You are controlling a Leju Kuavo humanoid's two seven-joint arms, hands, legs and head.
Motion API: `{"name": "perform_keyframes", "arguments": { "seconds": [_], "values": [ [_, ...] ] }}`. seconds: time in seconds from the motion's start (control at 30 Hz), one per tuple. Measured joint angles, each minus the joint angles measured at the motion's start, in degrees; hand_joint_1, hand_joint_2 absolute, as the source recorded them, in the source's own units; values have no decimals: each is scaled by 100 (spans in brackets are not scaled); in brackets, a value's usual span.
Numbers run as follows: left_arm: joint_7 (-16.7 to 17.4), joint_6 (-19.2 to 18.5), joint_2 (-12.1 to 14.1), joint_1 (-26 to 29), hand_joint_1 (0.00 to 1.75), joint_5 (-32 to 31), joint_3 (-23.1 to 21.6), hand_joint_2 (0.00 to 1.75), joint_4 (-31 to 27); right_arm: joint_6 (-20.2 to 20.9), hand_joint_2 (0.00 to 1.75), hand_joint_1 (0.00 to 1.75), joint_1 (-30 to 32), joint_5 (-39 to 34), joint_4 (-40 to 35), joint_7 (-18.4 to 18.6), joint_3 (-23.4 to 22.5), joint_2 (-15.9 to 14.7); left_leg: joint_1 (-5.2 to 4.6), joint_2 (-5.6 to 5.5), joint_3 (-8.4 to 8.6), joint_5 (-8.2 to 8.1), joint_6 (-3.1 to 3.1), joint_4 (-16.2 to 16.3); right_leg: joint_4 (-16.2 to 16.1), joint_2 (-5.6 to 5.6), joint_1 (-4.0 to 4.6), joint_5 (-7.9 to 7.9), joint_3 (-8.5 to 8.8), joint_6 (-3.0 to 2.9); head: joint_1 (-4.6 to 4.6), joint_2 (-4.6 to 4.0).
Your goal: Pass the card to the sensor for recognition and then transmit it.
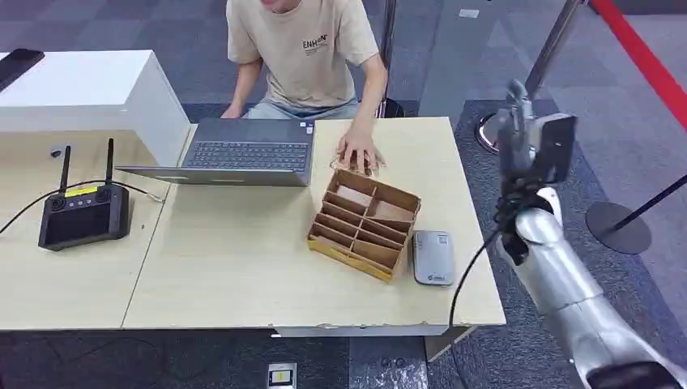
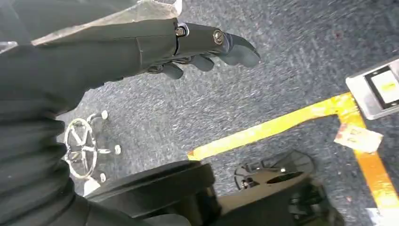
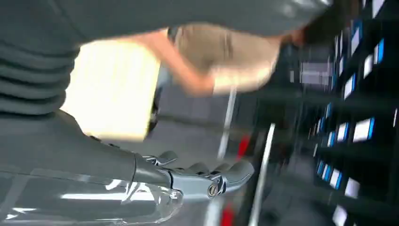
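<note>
We see a slotted cardboard organizer [image 1: 364, 224] beside a flat grey rectangular sensor [image 1: 433, 257] on the pale wooden table [image 1: 227, 267]. Our left hand [image 2: 197, 49] and right hand [image 3: 197, 176] both hold nothing, fingers loosely apart.

Head view bright and even; right wrist view motion-blurred

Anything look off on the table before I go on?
Nothing spilled or damaged. The divided box sits askew to the table edges, with a person's hand resting at its far corner. The grey sensor lies flat beside it.
</note>
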Motion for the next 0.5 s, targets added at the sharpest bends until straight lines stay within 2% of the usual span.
{"name": "perform_keyframes", "arguments": {
  "seconds": [0.1,0.23,0.4,0.5],
  "values": [
    [13,-24,7,33,0,68,9,175,0,-194,0,0,804,-403,-260,-114,-946,-232,-2,-2,-1,-2,1,0,-3,-1,-1,-1,1,1,0,0],
    [46,-26,11,66,0,205,31,175,0,-185,0,0,1717,-556,-320,-197,-2081,-324,-2,-3,0,-5,6,-3,-4,1,-2,-2,-2,2,0,0],
    [208,-33,15,69,0,315,70,175,0,-150,0,0,2623,-825,63,-471,-3077,-223,2,-3,4,-5,6,-7,-6,-1,1,-9,2,2,0,0],
    [227,11,9,67,0,359,105,175,0,-1,0,0,2996,-1013,564,-762,-3470,-53,1,1,6,-5,5,-11,-5,7,2,-9,0,1,0,0]
  ]
}}
